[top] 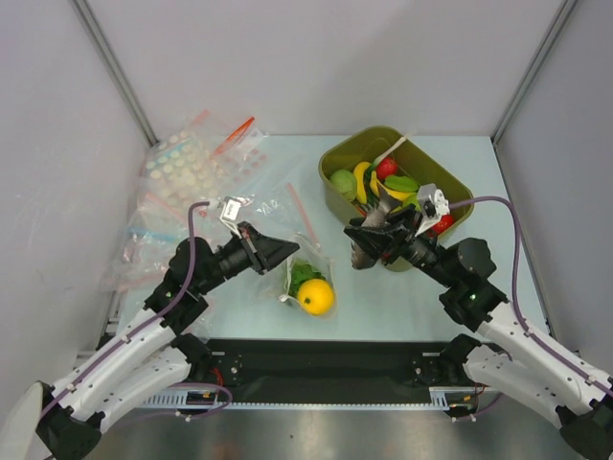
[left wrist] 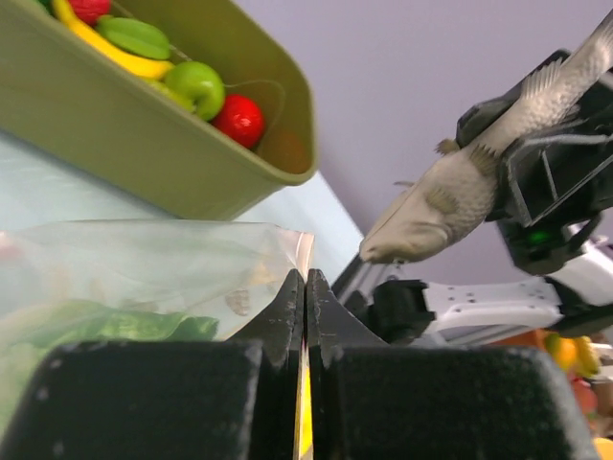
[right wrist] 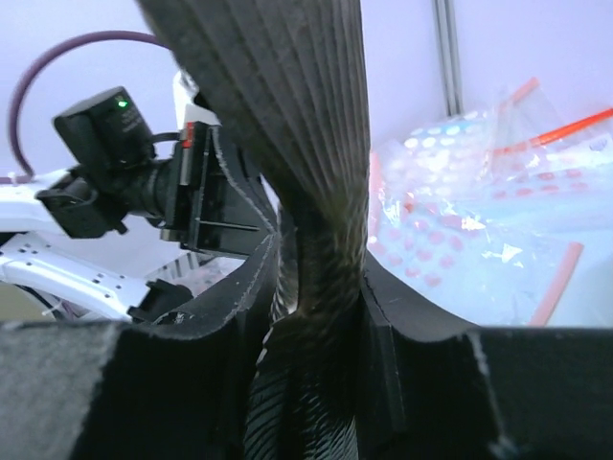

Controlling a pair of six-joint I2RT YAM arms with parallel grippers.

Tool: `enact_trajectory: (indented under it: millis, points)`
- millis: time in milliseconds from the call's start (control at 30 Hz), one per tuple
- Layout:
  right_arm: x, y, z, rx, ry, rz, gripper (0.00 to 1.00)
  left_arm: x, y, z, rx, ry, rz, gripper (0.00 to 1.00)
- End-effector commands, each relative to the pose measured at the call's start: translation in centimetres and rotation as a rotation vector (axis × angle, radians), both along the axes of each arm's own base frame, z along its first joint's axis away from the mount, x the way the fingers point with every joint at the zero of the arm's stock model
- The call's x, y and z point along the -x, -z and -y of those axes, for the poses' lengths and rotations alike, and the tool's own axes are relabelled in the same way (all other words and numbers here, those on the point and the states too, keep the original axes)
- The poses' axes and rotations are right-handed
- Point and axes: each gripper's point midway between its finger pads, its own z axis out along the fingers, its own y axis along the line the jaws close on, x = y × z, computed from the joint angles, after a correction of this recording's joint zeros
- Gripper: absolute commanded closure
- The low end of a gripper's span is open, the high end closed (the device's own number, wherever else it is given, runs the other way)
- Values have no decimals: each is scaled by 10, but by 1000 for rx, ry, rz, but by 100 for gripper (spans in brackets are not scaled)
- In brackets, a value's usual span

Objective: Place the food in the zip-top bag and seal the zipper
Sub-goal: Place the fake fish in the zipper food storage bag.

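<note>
Zip-top bag [top: 306, 254]: clear, soft, light, probably slippery film, best taken by its stiffer rim. It lies mid-table, holding lettuce [top: 301, 273] and yellow-orange fruit [top: 316, 297]. Left gripper [top: 287, 252]: raised, fingers pinched shut on the bag's edge. Right gripper [top: 391, 233]: raised beside green bin [left wrist: 144, 163], clamped on toy fish [left wrist: 431, 206].

We see the zip-top bag [left wrist: 144, 259] as clear and colourless, with bright-green lettuce [top: 303, 274] and a yellow-orange fruit [top: 316, 296] showing through it. The bin [left wrist: 144, 163] is olive green and holds a yellow banana [left wrist: 96, 43], a green fruit [left wrist: 196, 86] and a red fruit [left wrist: 239, 120]. The toy fish [left wrist: 450, 201] is grey-brown, and its tail is dark and ribbed. The left gripper [left wrist: 305, 297] and right gripper [right wrist: 321, 316] are black. The cable [top: 517, 240] is purple and the table [top: 402, 297] is pale mint. The heaped bags [top: 187, 172] carry pastel dots and red strips.
</note>
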Motion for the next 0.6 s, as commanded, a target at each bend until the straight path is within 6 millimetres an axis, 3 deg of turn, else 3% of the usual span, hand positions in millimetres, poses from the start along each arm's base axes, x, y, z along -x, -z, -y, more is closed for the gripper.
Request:
enact_trajectory:
  millis: [0, 233, 400, 567]
  points:
    - [9, -28, 7, -115, 39, 51, 83, 14, -53, 13, 189, 96, 31, 100]
    - [6, -27, 14, -214, 123, 47, 85, 9, -68, 36, 271, 162, -36, 100]
    - [0, -17, 10, -215, 141, 32, 84, -2, -47, 57, 234, 202, -88, 100]
    - [-7, -2, -6, -215, 124, -2, 84, -8, -30, 69, 152, 243, -69, 100]
